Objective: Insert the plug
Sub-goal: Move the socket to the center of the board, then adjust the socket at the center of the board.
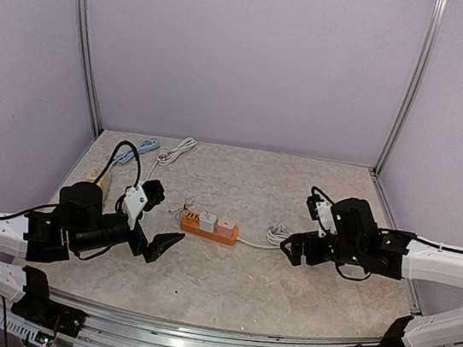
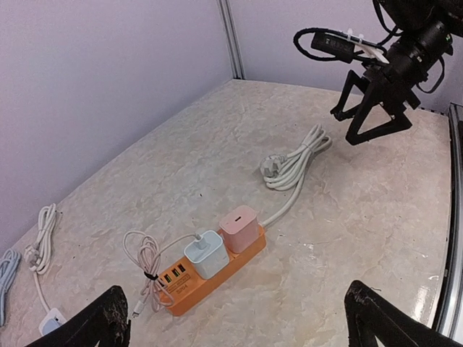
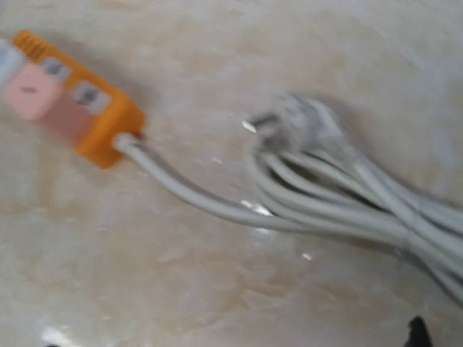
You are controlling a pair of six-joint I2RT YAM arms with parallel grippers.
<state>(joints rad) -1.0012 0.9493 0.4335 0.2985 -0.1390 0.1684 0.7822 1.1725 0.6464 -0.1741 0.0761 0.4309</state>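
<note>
Plainly, the marbled desk sat inside pale lilac walls. I saw the pink plug seated in the orange power strip mid-desk, beside a white charger. The left gripper and right gripper both gaped wide, empty. My right wrist view was blurred.

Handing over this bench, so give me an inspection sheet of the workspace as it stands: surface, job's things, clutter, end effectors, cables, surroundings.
Surface: table, marbled beige.
Job's things: orange power strip mid-table; white charger and pink charger seated in it.
Clutter: blue cable and white cable at the far left corner.
End effectors: left end effector open, empty; right end effector open, empty.
Cables: coiled white lead from the strip; thin bundled cable from the white charger.
Surroundings: lilac walls, metal posts.
</note>
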